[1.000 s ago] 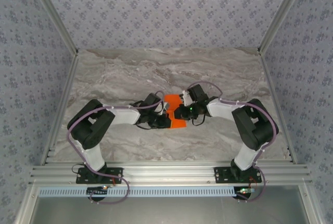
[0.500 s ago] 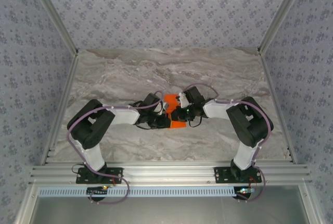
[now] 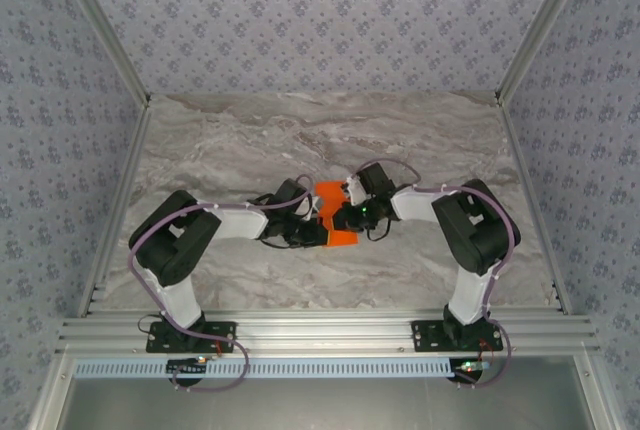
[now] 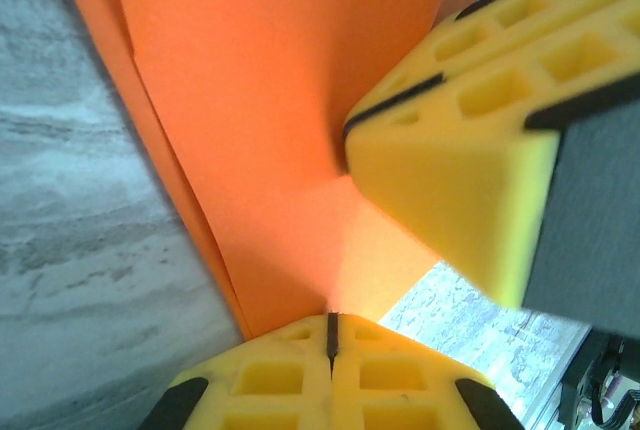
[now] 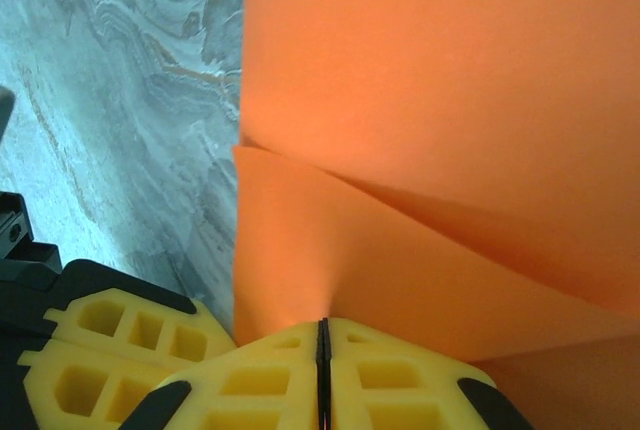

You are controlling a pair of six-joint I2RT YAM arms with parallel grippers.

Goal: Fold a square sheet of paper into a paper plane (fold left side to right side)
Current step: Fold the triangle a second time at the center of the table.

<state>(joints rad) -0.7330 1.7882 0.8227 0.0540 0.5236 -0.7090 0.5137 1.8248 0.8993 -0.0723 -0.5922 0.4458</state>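
My two arms met at the middle of the marble table. The square sheet of paper, bright orange, lay there between them, partly doubled over itself. My left gripper was closed tight, pinching one edge of the sheet, and the paper rose away from it in two layers. My right gripper was also closed, pinching a lifted flap, with a soft curved fold running across above it. The two grippers sat just beside each other.
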